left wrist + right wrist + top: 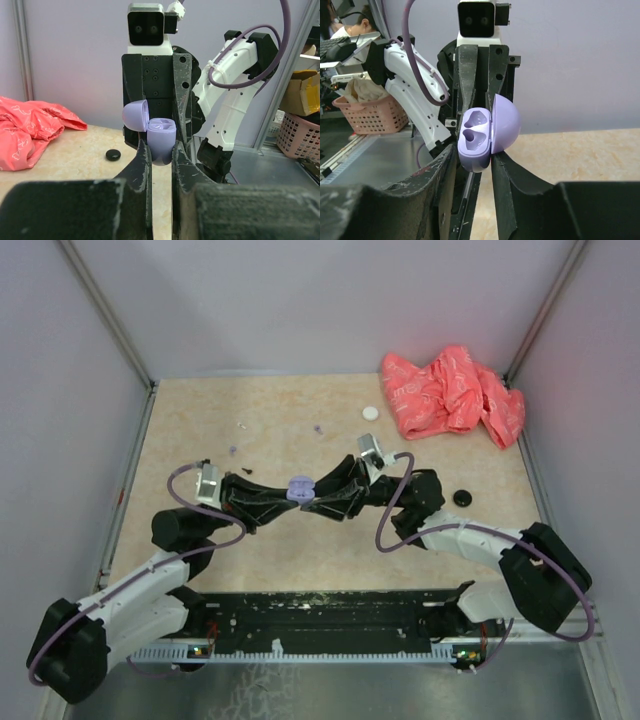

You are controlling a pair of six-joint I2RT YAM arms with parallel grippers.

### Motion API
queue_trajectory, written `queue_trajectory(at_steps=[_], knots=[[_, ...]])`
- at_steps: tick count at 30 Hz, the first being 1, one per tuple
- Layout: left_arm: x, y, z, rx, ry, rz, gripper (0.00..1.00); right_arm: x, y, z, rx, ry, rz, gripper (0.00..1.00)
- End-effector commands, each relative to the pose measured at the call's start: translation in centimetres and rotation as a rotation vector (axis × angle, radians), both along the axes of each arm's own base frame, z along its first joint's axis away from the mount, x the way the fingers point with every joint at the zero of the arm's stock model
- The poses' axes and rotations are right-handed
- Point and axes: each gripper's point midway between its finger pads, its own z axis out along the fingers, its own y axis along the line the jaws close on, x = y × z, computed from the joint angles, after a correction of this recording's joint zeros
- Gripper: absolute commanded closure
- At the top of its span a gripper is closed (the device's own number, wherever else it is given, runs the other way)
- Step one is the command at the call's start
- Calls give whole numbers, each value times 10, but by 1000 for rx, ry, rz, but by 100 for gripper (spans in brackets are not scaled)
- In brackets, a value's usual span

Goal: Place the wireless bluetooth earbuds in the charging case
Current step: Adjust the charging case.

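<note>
A lavender charging case [300, 488] hangs above the table's middle, held between both grippers. Its lid is open, and both sockets show bare in the right wrist view [475, 134]. My left gripper [161, 150] is shut on the case's base [161, 142]. My right gripper [474, 162] closes on the case from the other side, one finger against the hinge under the lid. Tiny earbuds lie on the far table: a white one [242, 426], a purple one [318, 428], another purple one [233, 450] and a black one [246, 471].
A crumpled pink cloth [452, 392] lies at the back right, and shows in the left wrist view [30, 130]. A white disc [371, 413] sits next to it. A black disc [462, 497] lies by the right arm [113, 155]. Walls enclose the table on three sides.
</note>
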Motion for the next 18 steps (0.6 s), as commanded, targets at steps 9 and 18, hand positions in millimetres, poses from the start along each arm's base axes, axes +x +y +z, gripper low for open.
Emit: queue_trajectory(at_steps=[9,18], knots=[[-1,4,-3,-28,0,18,87,-13,-3,30,93,-98,24,92],[20,16,-25,85,86,200,53,-3,-9,17,30,-118,-46,100]])
